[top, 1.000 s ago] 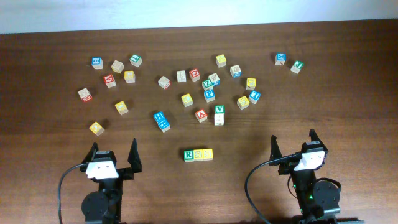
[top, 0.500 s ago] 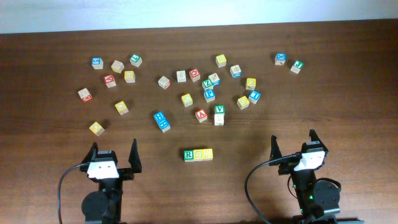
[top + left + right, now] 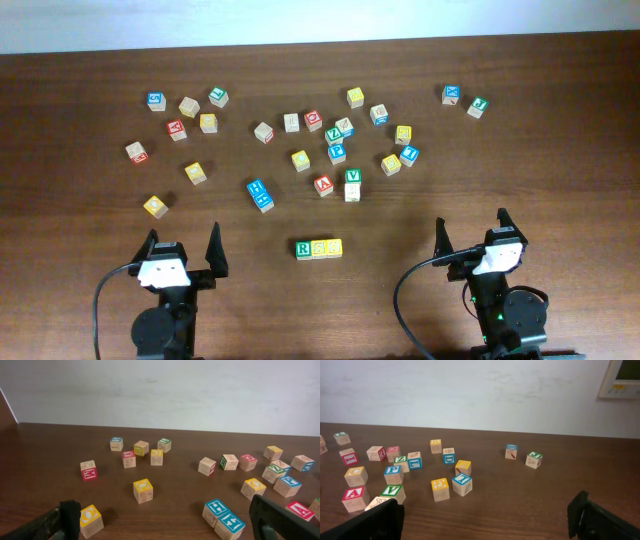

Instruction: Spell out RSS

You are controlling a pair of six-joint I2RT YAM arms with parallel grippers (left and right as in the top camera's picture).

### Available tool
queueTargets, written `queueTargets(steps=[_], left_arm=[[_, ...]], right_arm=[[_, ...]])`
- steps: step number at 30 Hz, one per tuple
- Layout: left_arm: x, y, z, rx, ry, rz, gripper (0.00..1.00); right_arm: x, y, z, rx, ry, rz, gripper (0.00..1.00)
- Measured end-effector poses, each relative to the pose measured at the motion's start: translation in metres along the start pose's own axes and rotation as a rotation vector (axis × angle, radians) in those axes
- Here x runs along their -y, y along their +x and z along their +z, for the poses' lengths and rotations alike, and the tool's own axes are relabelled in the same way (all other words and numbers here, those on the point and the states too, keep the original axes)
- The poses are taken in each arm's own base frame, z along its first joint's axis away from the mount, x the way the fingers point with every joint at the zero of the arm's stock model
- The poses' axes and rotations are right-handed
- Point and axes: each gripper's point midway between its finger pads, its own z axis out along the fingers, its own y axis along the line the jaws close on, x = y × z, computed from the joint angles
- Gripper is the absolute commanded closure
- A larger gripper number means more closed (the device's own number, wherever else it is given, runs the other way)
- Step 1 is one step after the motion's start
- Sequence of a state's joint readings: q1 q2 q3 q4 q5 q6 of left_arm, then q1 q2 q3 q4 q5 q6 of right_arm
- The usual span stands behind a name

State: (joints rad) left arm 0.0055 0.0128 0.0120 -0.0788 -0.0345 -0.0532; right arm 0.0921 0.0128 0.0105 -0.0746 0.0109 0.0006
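In the overhead view three cubes stand touching in a row at the front middle of the table: the green R cube (image 3: 303,248), then a yellow cube (image 3: 319,247) and another yellow cube (image 3: 334,246). My left gripper (image 3: 182,248) is open and empty, to the left of the row. My right gripper (image 3: 470,231) is open and empty, to the right of it. The row does not show in either wrist view. Both wrist views show wide-apart black fingers (image 3: 70,516) (image 3: 582,510) with nothing between them.
Many loose alphabet cubes are scattered across the far half of the table. A pair of blue cubes (image 3: 260,194) and a yellow cube (image 3: 155,206) lie nearest my left gripper. The green V block (image 3: 352,176) sits against another cube behind the row.
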Motion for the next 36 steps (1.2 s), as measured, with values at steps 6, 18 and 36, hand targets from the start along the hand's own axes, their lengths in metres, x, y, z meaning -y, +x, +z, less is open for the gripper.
queueTargets(steps=[6, 18, 36], left_arm=[[0.0000, 0.0000, 0.0000, 0.000, 0.000, 0.000, 0.01], [0.0001, 0.0000, 0.0000, 0.000, 0.000, 0.005, 0.01], [0.0001, 0.0000, 0.0000, 0.000, 0.001, 0.027, 0.01]], right_arm=[[0.0000, 0.0000, 0.0000, 0.000, 0.000, 0.000, 0.02], [-0.0001, 0.0000, 0.0000, 0.000, 0.000, 0.000, 0.02], [-0.0001, 0.0000, 0.0000, 0.000, 0.000, 0.000, 0.02]])
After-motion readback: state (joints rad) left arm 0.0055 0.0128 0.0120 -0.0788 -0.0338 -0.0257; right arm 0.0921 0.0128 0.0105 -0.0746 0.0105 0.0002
